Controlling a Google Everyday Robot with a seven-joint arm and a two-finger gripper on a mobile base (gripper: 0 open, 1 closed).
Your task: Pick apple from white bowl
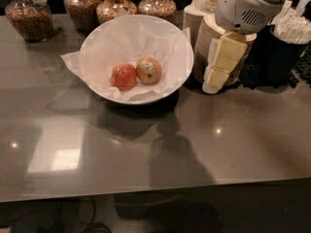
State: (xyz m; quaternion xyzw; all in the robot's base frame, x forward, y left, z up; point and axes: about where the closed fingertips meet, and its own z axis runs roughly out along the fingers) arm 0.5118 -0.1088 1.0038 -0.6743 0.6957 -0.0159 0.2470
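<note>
Apple [148,70] is lodged in white bowl [181,45] on crinkled paper [73,62], touching red-orange fruit [124,76] | gripper [214,81] is held beside bowl's right rim; its opening cannot be told | apple is judged light, firm, smooth, roll-prone: best taken across its middle.
</note>
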